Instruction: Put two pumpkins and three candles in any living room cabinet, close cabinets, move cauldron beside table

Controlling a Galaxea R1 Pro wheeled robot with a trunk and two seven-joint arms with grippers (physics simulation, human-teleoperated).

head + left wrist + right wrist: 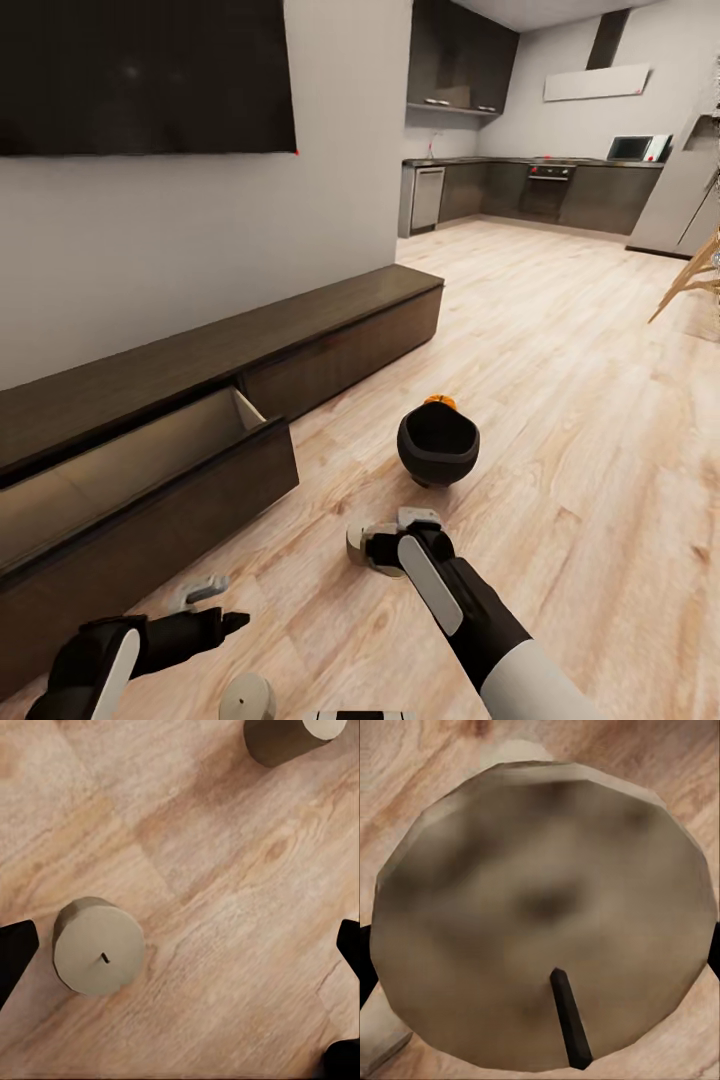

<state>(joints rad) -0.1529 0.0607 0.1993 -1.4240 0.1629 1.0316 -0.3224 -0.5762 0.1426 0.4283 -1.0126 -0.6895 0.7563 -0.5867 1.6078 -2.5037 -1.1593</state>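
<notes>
Head view, nearest first: a beige candle stands on the wooden floor at the very near edge, between my two arms. My left gripper hangs low over the floor at the near left, fingers pointing down and to the right, away from the cabinet. Through my left wrist camera the two dark fingertips sit at opposite edges with bare planks between them, so that gripper is spread wide and holds nothing; an upright candle with a short dark wick stands on the floor between the fingers, nearer one of them, and a second candle stands farther off.

A little farther, my right gripper is down at a third candle, which it partly hides. My right wrist camera looks straight onto that candle's round top and wick, with dark finger edges at both sides; I cannot tell whether the fingers are pressing on it.

Beyond that the black cauldron sits upright on the floor, and an orange pumpkin peeks just behind its far rim.

To the left, the long dark cabinet runs along the wall, its near drawer pulled open, pale inside. A black screen hangs above. Farthest off is the kitchen.
</notes>
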